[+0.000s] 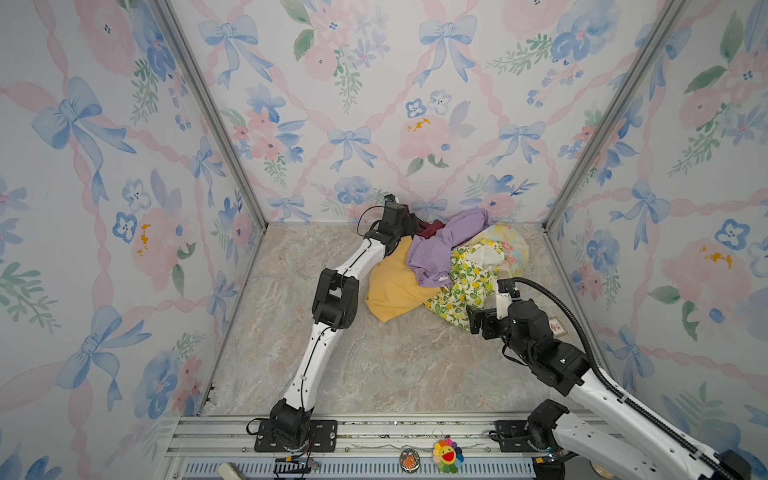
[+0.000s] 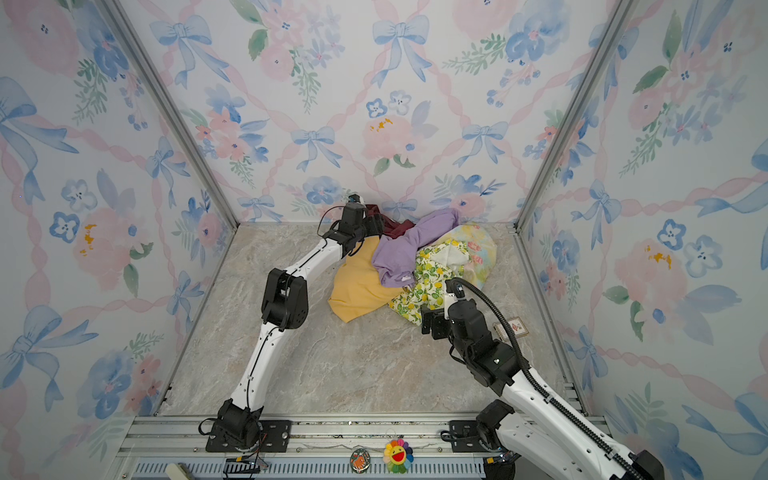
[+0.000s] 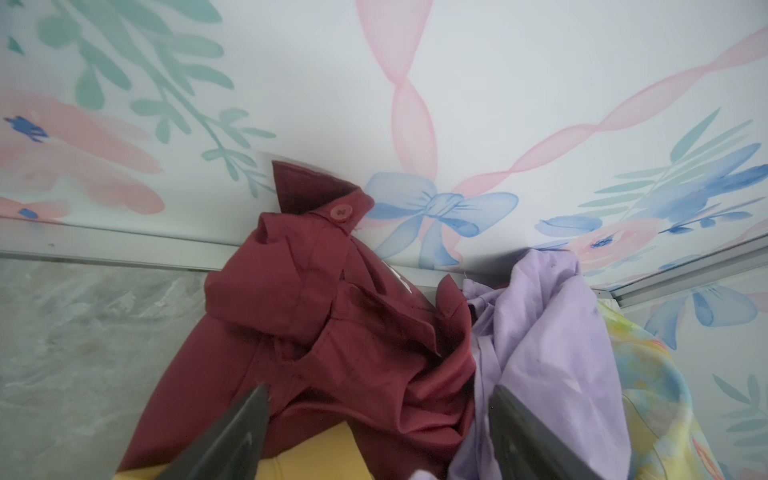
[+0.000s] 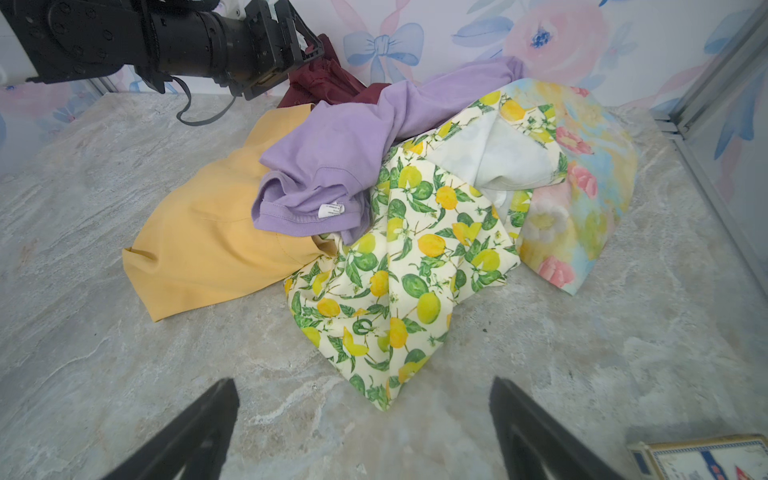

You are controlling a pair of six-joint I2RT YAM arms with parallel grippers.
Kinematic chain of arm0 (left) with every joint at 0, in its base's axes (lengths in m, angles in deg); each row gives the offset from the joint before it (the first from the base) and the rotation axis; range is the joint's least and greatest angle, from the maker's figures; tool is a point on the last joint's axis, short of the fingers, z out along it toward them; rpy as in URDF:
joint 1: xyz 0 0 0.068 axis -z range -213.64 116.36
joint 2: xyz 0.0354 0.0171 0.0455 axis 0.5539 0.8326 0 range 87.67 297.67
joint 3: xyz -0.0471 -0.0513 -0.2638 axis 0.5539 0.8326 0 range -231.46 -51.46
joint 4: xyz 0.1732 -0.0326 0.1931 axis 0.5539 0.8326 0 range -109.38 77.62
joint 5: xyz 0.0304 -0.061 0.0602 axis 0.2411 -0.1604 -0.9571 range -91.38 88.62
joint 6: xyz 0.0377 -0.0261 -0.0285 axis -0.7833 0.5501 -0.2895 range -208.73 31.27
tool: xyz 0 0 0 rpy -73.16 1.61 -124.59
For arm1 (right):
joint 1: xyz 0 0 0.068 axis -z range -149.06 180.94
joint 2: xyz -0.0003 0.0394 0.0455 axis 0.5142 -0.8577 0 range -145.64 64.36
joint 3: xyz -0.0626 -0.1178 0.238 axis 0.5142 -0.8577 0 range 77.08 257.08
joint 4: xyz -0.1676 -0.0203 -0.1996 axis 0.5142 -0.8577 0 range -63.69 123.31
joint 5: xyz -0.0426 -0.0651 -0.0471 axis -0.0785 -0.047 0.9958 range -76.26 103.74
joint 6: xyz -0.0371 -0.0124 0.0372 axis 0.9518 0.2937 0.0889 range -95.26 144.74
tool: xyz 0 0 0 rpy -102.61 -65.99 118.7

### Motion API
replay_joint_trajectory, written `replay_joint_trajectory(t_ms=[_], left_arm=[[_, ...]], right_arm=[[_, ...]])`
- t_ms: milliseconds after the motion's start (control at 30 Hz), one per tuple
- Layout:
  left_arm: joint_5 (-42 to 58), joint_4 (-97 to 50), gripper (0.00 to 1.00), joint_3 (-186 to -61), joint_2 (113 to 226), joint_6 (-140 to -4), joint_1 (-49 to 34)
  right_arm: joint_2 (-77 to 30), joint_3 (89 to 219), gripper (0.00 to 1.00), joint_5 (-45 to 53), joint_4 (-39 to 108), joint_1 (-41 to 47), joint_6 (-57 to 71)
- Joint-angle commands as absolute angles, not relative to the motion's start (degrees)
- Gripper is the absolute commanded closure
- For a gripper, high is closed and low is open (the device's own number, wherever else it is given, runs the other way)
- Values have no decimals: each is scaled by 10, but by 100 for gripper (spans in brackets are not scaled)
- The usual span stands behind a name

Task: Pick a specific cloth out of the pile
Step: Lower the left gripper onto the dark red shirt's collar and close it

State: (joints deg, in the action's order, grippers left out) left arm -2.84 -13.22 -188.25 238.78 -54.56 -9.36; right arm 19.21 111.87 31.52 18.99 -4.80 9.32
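We find the cloth (image 3: 332, 332), dark maroon with a button, bunched at the far edge of the pile (image 1: 449, 266). It lies against the back wall (image 3: 498, 104), right where the wall meets the table (image 1: 374, 365), so there is hardly any room behind it. The lilac cloth (image 4: 332, 166) crowds one side of it and the mustard cloth (image 4: 208, 241) touches its near edge.

The left gripper (image 3: 379, 388) is released, with its fingers spread wide and maroon fabric lying between them; nothing is clamped.

In both top views, bare table runs wide to the left of the pile and in front of it.

The right gripper (image 4: 362, 380) is also released. It hangs over bare table just before the near corner of the lemon-print cloth (image 4: 415, 270). A small box (image 4: 706, 457) lies near it, close to the right wall. The pastel floral cloth (image 4: 590, 174) forms the pile's right edge.
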Motion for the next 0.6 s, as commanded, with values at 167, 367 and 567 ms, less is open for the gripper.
replay_joint_trajectory(t_ms=[167,367,567], left_arm=[[-17,-119,14,-1946,2438,-635,-115],[-18,-119,14,-1946,2446,-666,-109],[-23,-120,18,-1971,2470,-656,-107]], right_arm=[[185,1107,3,326,207,-54,99],[161,1116,3,332,223,-54,112],[150,1122,3,336,224,-54,112]])
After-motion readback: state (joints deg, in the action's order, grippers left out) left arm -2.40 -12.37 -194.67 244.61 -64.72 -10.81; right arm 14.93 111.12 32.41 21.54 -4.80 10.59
